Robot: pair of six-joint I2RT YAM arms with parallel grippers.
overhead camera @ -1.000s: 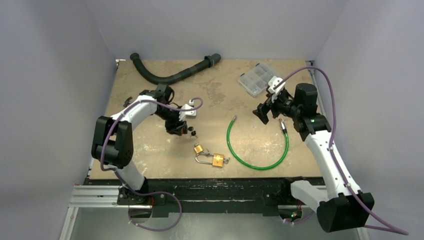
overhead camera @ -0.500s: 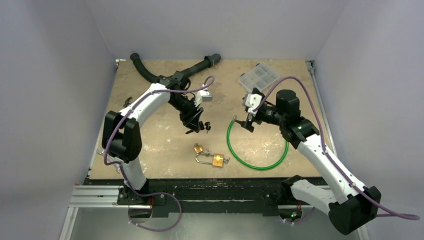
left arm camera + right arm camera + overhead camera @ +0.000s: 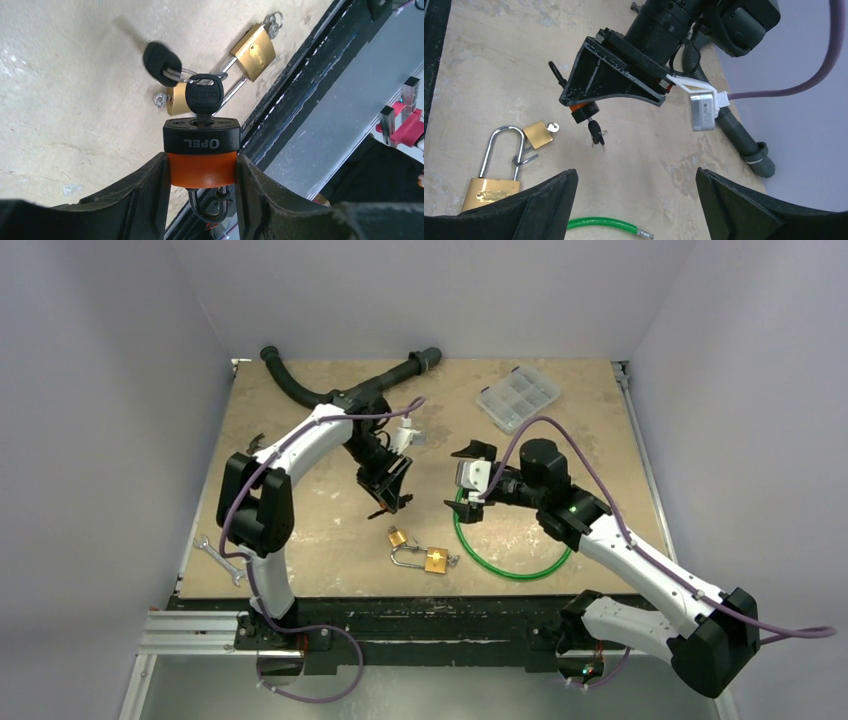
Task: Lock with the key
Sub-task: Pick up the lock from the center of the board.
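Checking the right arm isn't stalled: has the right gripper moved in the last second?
Yes. In the top view the right gripper has shifted left, away from the clear organizer box, to the left side of the green cable loop.

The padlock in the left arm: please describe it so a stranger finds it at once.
Look at the middle of the table, where the left end effector hangs. Its fingers clamp the padlock. Unlike the two brass padlocks lying on the table nearby, it is orange with a black cap and a black key inserted.
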